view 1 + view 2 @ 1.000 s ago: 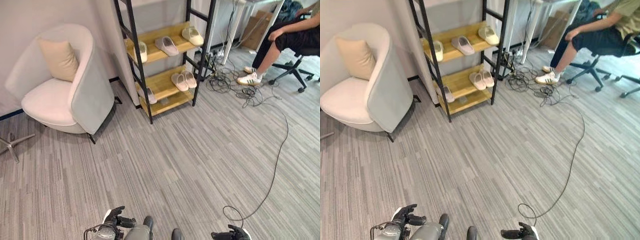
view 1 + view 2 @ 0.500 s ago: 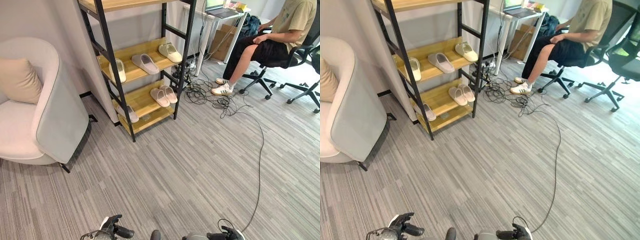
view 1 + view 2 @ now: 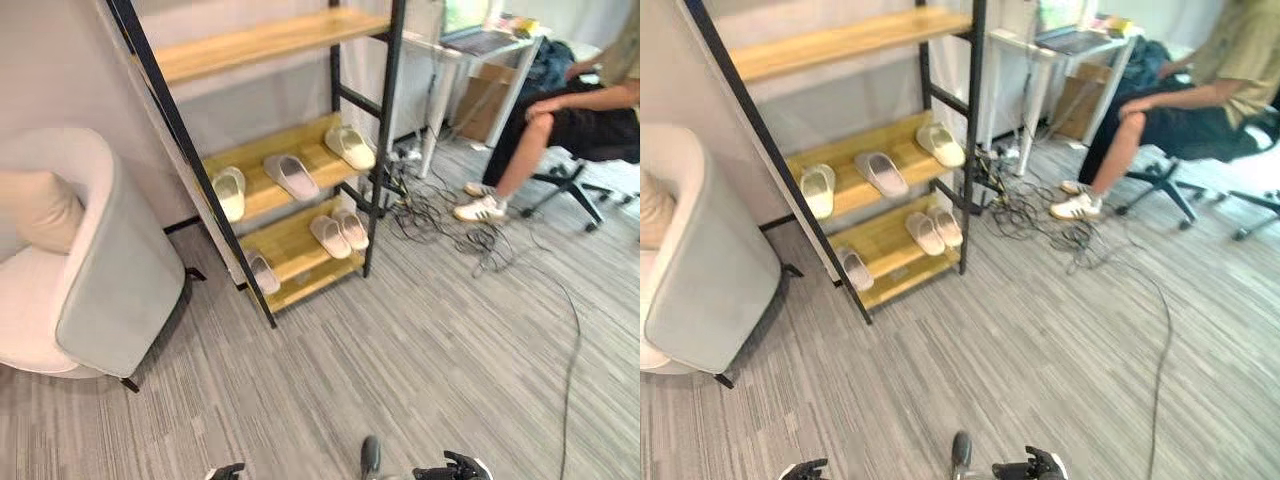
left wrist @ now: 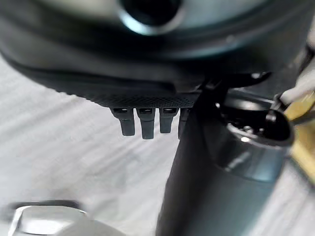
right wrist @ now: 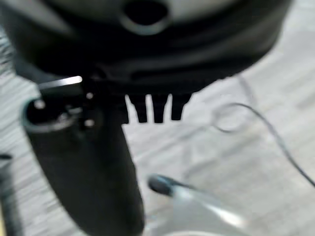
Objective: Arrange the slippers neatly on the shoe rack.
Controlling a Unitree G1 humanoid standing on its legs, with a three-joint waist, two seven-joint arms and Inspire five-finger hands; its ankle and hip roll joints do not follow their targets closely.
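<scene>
The shoe rack point(image 3: 262, 43) has a black frame and wooden shelves and stands against the wall ahead. Its middle shelf holds a pale slipper point(image 3: 229, 192), a grey slipper point(image 3: 291, 176) and a cream slipper point(image 3: 350, 146), spaced apart. The lower shelf carries a pair of beige slippers point(image 3: 340, 232) side by side and a single slipper point(image 3: 262, 272) near the rack's left post. My left hand point(image 3: 228, 471) and right hand point(image 3: 455, 468) hang low at the view's bottom edge, far from the rack. Each hand's fingers point(image 4: 142, 123) point(image 5: 152, 108) hang relaxed over bare floor, holding nothing.
A white armchair point(image 3: 90, 280) with a cushion point(image 3: 40, 205) stands left of the rack. A person point(image 3: 570, 110) sits on an office chair at the right, beside a white desk point(image 3: 470, 50). Tangled cables point(image 3: 470, 235) lie on the floor by the rack's right side.
The whole picture has shifted, so the camera has moved; the rack now looms larger and more central. Both hands stay low and hold nothing.
</scene>
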